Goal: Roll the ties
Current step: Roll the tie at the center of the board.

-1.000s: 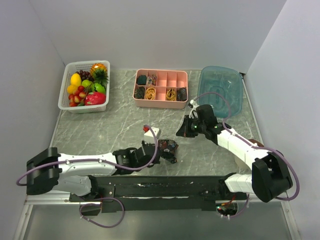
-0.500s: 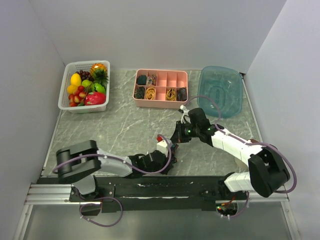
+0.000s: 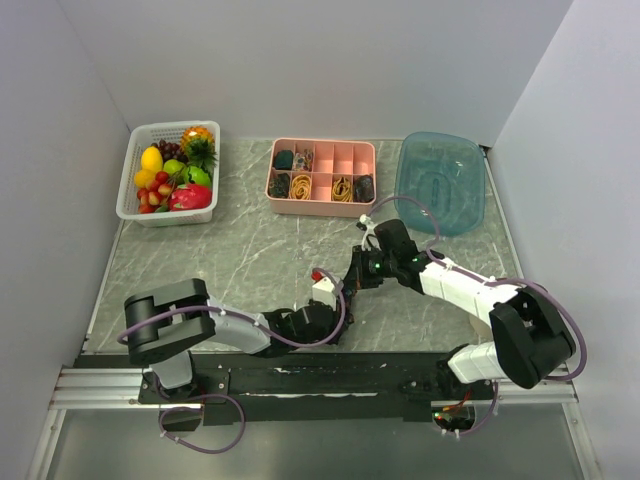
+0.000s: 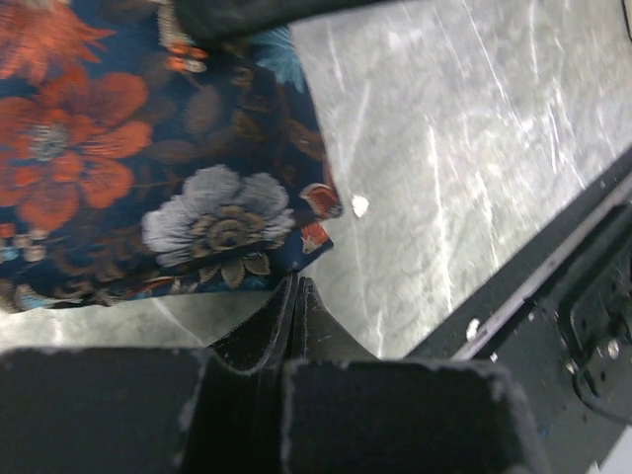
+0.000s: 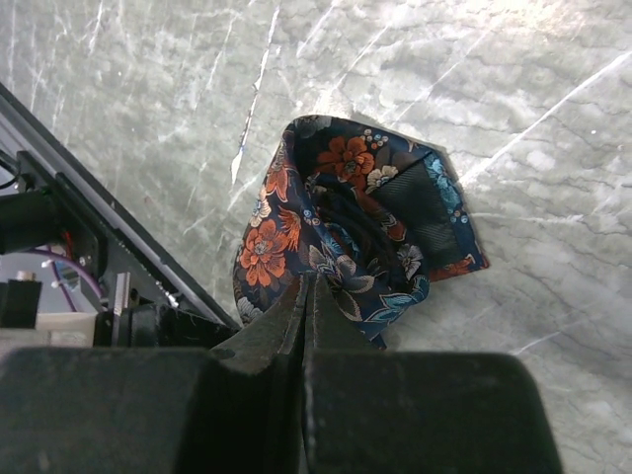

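The left fingers (image 4: 265, 341) are pressed together, with their tips set at a corner of the tie (image 4: 118, 168). The right fingers (image 5: 286, 321) are likewise clenched, and their tips are touching the loosely rolled cloth. The tie is laid on the marbled surface (image 5: 553, 89) between the two pairs of fingers, close to the black rail (image 4: 553, 257) at the front. A pink tray (image 3: 320, 208) is seen well behind it.
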`<state>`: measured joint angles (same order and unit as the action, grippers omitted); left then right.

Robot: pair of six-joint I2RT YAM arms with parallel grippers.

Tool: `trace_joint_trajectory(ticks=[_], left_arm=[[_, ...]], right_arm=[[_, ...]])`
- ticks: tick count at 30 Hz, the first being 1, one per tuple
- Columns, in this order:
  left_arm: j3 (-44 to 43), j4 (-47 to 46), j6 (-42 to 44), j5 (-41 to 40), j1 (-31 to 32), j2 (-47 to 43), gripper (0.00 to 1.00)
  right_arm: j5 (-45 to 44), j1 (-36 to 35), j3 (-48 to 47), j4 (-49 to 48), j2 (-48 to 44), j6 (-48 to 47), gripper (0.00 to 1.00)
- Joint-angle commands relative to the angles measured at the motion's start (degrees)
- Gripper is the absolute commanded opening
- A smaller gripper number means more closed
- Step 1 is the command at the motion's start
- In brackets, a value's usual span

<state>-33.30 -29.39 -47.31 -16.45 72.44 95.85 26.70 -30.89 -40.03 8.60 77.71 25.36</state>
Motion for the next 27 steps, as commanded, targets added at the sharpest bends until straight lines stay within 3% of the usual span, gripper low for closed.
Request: trace_joint_trajectory(ticks=[1, 19, 27], left_arm=[[-0.46, -0.93, -1.91, -6.13, -0.55, 0.92, 0.01], [-1.5, -2.52, -0.85, -7.11, -4.42, 3.02, 0.01], [-1.42, -1.99, -0.77, -7.02, -4.42, 3.02, 0.01]], right_arm=[[-1.47, -0.57, 0.83, -0.43, -0.63, -1.37, 0.0], [-2.7, -2.06, 1.62, -0.69, 1.82, -1.28, 0.0], [-6.04, -1.27, -4.96, -0.16, -2.65, -1.81, 0.0]])
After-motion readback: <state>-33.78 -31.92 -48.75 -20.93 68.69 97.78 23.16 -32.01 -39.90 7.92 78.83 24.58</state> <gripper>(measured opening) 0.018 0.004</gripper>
